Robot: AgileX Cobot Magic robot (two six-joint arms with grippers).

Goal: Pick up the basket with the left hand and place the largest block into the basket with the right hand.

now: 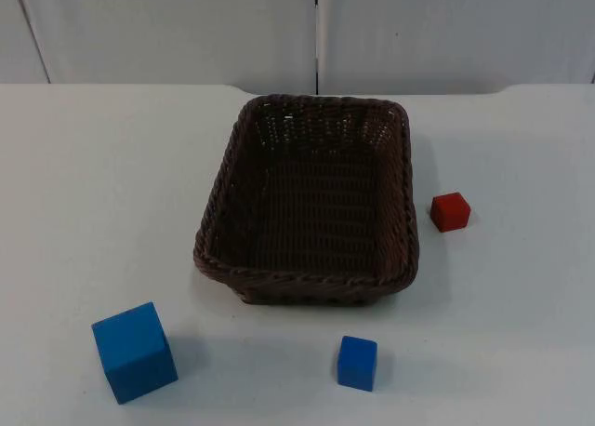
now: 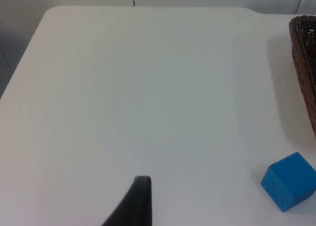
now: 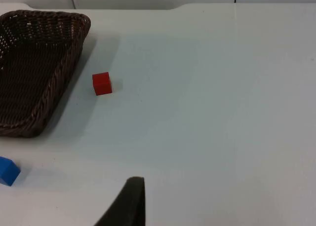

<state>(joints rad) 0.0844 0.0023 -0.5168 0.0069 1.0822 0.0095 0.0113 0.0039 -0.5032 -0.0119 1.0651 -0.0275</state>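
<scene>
- A dark brown woven basket (image 1: 311, 203) sits upright at the middle of the white counter (image 1: 84, 184), nothing inside it.
- The large blue block (image 1: 135, 352) rests on the counter near the basket's front left corner, apart from it.
- A small blue block (image 1: 357, 362) lies before the basket; a small red block (image 1: 450, 211) lies just right of it.
- The left hand (image 2: 133, 204) and right hand (image 3: 128, 201) each hang over bare counter; 1 fingertip shows on each, so their spread cannot be told.

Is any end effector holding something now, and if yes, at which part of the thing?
Nothing is held. The basket, the large blue block, the small blue block and the red block all rest on the table.
</scene>
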